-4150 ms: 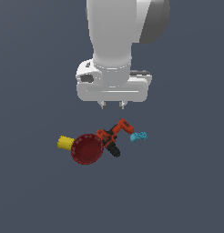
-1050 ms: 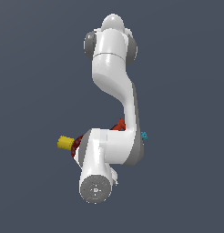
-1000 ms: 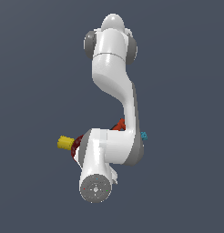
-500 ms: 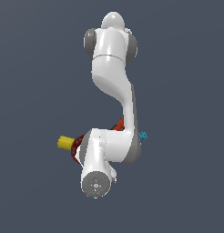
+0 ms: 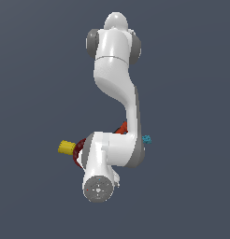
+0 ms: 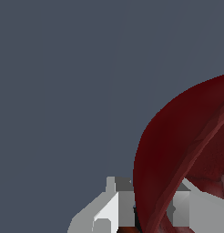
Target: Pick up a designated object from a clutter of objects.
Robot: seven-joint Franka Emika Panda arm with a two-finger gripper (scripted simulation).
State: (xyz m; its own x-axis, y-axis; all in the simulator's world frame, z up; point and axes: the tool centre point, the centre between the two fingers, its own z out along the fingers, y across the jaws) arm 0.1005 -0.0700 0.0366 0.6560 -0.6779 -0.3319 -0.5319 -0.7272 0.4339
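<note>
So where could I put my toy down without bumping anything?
Anywhere on the gray floor out past the yellow cylinder or beyond the tiny cyan block looks bare. It is crowded in the middle: the dark red bowl, the orange drill and the arm bunch together there.

Plain slate-grey surface [image 5: 37, 70] all around, flat and even, softly lit, no walls or furniture showing.

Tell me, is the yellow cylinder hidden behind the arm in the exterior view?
No, the yellow cylinder shows plainly at the exterior view's left of the arm, which covers most of the bowl instead.
</note>
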